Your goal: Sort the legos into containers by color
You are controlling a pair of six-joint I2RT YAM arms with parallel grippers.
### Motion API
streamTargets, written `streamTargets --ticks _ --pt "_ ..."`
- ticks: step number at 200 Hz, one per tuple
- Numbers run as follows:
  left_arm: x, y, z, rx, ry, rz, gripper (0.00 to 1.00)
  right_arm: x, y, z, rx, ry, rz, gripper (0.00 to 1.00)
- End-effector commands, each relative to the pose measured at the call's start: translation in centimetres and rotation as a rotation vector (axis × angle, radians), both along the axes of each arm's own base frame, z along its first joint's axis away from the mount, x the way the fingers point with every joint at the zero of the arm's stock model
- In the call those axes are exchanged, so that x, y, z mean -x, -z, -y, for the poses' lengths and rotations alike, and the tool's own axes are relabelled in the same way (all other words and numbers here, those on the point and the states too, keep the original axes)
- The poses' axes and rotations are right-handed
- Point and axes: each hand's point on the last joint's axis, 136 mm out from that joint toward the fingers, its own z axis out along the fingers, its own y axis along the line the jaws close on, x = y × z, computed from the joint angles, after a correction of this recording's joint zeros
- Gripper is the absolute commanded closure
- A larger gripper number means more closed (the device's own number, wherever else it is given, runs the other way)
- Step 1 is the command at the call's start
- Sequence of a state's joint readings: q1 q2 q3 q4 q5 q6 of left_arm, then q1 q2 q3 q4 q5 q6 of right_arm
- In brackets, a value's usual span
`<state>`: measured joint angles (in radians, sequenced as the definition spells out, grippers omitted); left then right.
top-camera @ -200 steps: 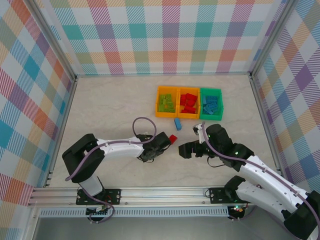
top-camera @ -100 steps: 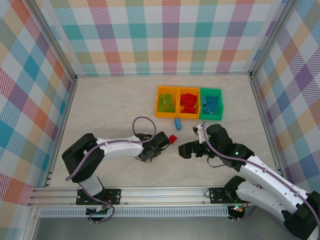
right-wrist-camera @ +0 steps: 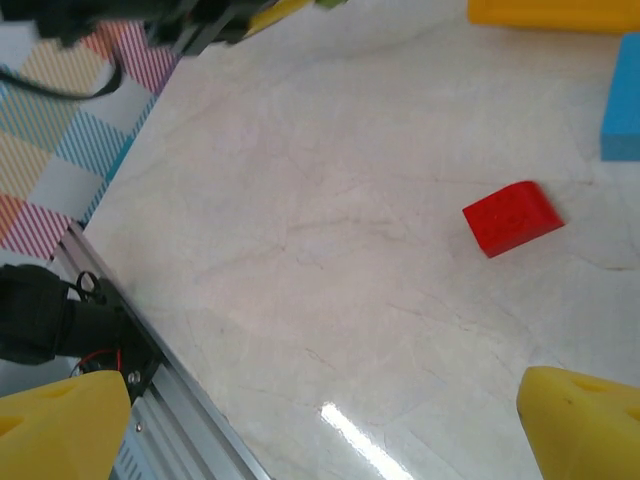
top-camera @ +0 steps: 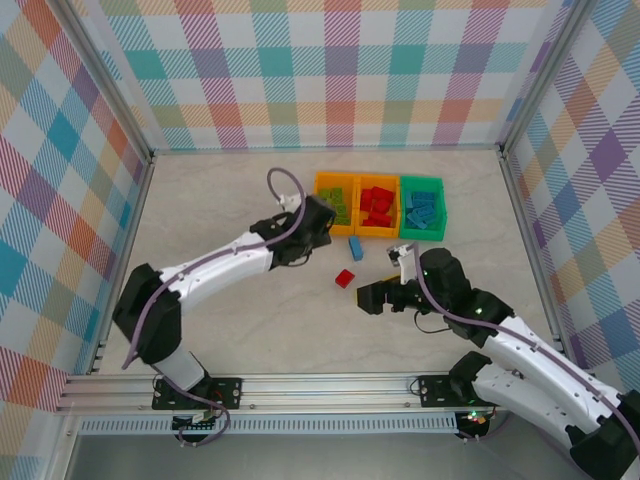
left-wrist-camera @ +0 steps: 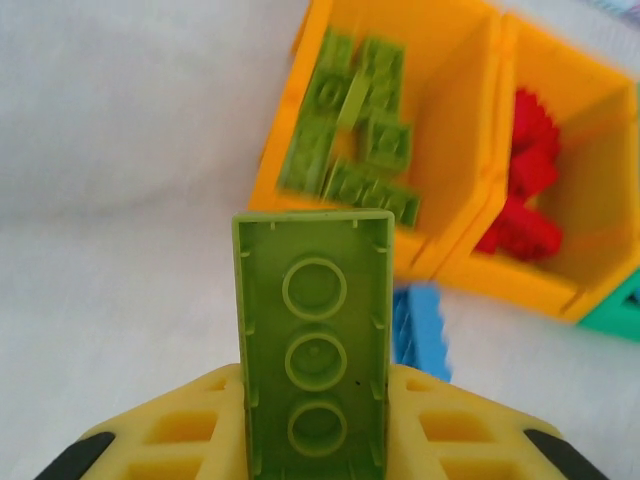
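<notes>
Robot lab test cell, walled and staged
Plaid-printed panels (top-camera: pixel 330 70) are enclosing a pale marbled counter (top-camera: pixel 220 210); an aluminium rail (top-camera: pixel 320 385) is running along the bottom of the frame, with the left arm (top-camera: pixel 210 265) and right arm (top-camera: pixel 520 350) sitting bolted to it.

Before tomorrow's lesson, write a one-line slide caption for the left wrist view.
Left claw grips a lime green lego, underside to the camera, before the orange bin of matching bricks.

Three joined bins (top-camera: pixel 380 178) hold sorted bricks (top-camera: pixel 377 206); a red brick (top-camera: pixel 345 278) and a blue brick (top-camera: pixel 355 248) lie loose nearby; a lime brick (left-wrist-camera: pixel 313 380) is gripped, underside showing.
</notes>
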<state>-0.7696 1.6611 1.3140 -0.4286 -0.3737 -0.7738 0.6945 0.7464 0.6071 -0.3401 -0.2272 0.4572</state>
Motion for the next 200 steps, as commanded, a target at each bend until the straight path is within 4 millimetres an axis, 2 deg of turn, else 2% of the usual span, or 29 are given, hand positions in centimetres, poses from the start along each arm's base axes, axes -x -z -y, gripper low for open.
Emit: streamTargets --ticks 1,31,54,80,100,131,155,166,168,200 --pt "-5.0 1.0 2.3 -0.009 0.102 0.035 0.79 -0.3 -0.4 0.7 -0.019 0.058 0.016 0.0" --pt "-11.6 2.0 3.6 -0.031 0.085 0.036 0.79 0.2 -0.5 1.3 -0.038 0.081 0.0 0.0" --pt "-15.2 2.3 5.1 -0.002 0.096 0.052 0.75 0.7 -0.5 2.0 -0.04 0.099 -0.01 0.0" --pt "-17.3 2.3 6.5 0.041 0.102 0.05 0.62 1.0 -0.7 2.6 -0.044 0.119 -0.007 0.0" --pt "-17.8 1.3 6.9 0.065 0.098 0.06 0.47 1.1 -0.7 2.9 -0.044 0.132 -0.01 0.0" --pt "-16.8 -1.1 6.8 0.104 0.113 0.072 0.44 0.7 -0.3 2.8 -0.031 0.143 -0.019 0.0" --pt "-14.2 -4.2 6.6 0.172 0.151 0.113 0.45 0.1 0.1 2.5 -0.015 0.151 -0.026 0.0" --pt "-12.2 -6.4 6.3 0.21 0.194 0.155 0.45 -0.4 0.5 2.6 0.004 0.169 -0.035 0.0" --pt "-12.0 -7.4 6.5 0.227 0.205 0.184 0.45 -0.5 0.5 2.6 0.007 0.174 -0.036 0.0" --pt "-4.0 -12.7 5.1 0.208 0.385 0.339 0.44 -2.5 1.7 3.3 0.095 0.268 -0.048 0.0"
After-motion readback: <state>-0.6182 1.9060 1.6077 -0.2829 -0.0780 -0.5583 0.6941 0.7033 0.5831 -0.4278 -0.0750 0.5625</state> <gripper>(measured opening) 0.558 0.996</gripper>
